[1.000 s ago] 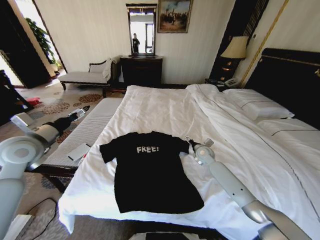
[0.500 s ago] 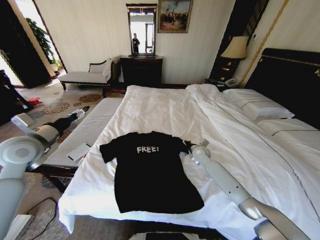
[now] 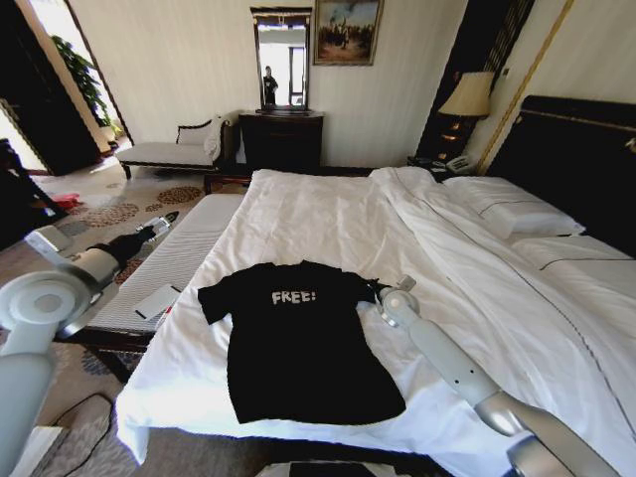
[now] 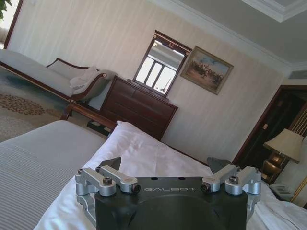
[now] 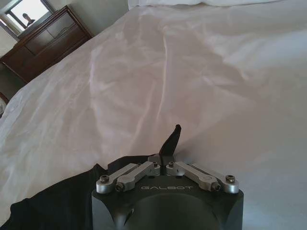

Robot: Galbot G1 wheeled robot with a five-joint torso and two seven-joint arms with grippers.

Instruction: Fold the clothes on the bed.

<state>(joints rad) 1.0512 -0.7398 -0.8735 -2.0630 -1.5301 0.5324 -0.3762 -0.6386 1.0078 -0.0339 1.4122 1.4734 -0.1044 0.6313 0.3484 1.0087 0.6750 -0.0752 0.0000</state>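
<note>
Bed [image 3: 328, 214]: white sheets, takes up most of my head view, dark headboard off at 3 o'clock.

Shirt [image 3: 298, 343]: black tee, spread flat and face up on the near end of the bed, at 6 o'clock from the bed's centre, collar toward 12, hem toward me. Both sleeves out.

Right gripper [image 3: 376, 290]: down at the shirt's sleeve on my right, at 2 o'clock from the lettering. In the wrist view the gripper [image 5: 165, 160] is pinched narrow on a peak of black cloth standing up between the tips; I read that as holding the shirt.

Left gripper [image 3: 164, 220]: parked at 9 o'clock, out over the bench [image 3: 174, 263], well apart from the shirt. Its wrist view shows the gripper [image 4: 168, 179] spread wide, nothing in it.

Handling, my judgement: light, limp, no stiffness, will drape and drag on the sheet. Best taken by sleeve edge or shoulder seam, hem corners for the fold.
</note>
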